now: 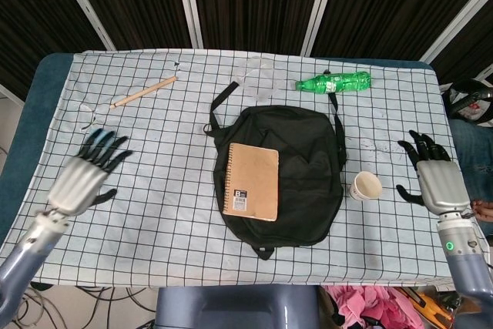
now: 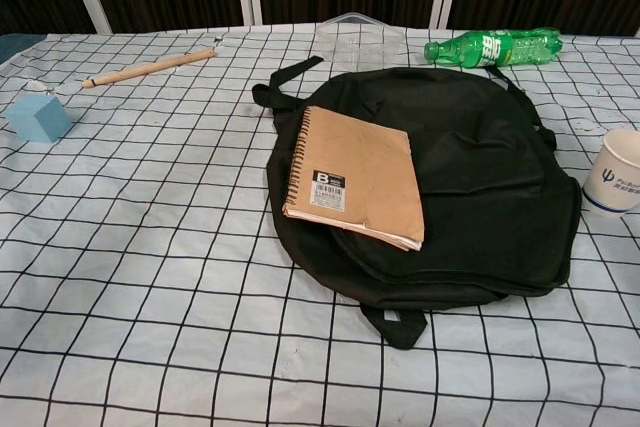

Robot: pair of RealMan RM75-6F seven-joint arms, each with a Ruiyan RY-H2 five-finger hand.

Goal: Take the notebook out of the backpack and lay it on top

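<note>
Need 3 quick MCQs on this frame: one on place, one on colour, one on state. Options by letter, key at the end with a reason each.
1. Where is the notebook?
A. flat on top of the backpack
B. on the checked cloth beside the cup
C. held in the left hand

2. What colour is the bottle at the far side of the table?
A. blue
B. green
C. clear

3. How is the left hand?
A. gripping a backpack strap
B. open, fingers spread, holding nothing
C. pressing on the notebook

Key: A, the brown cover lies wholly on the black bag in both views; B, the plastic bottle is green with a label; B, the head view shows it off to the side over the cloth, clear of the bag.
</note>
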